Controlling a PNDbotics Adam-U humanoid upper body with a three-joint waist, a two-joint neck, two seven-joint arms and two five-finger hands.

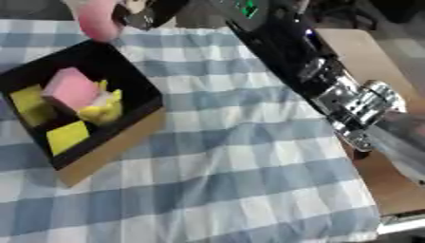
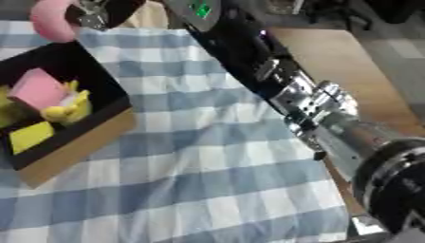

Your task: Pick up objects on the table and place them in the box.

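Now we're looking down on the checked cloth (image 1: 241, 180), blue and white, and apart from the box it lies bare everywhere we can see, which tells us a good deal about the score. Our right arm (image 1: 332, 90) sweeps in from the right and stretches diagonally up to the far left corner, black casing with silver joints catching the light. Next biggest, the box (image 1: 116, 142): black inside, brown card walls, sitting askew at the left of the cloth. It already holds a pink block (image 1: 70, 88), a yellow toy (image 1: 104, 110) just beside it that we can't make out any better, and two flat yellow pieces (image 1: 66, 136), one to the left of the block and one nearer us. Up at the top edge, the right hand (image 2: 93, 15) hangs just beyond the box's far corner with a pink rounded object (image 2: 51, 21) at its fingers; it looks to us like a grip on that object, though the fingers are mostly cropped and blurred. We'd judge this is the last piece: carried, not yet released, and not yet over the black interior. What's left, as we see it, is to bring it in over the box and let go. Our left hand shows in neither view.
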